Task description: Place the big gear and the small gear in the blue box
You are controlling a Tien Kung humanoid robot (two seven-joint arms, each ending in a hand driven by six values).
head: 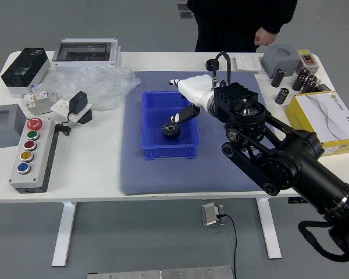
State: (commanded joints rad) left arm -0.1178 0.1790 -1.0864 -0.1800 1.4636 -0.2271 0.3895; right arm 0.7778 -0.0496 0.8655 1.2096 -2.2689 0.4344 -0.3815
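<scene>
From my end I'm looking at a white table (90, 168) with a blue-grey mat (157, 177) laid on it, and the blue box (170, 152) sits on that mat. Over on the left I've got a button panel (39, 165) with a grey block (6, 123) beside it, plus a black-topped block (26, 67) farther back. Crumpled clear plastic (102, 87) lies near a silver-framed device (86, 51) at the far edge. On the right, I see a yellow-and-white box (331, 119), dark cylinders (282, 96) and a grey bin (280, 57).
</scene>
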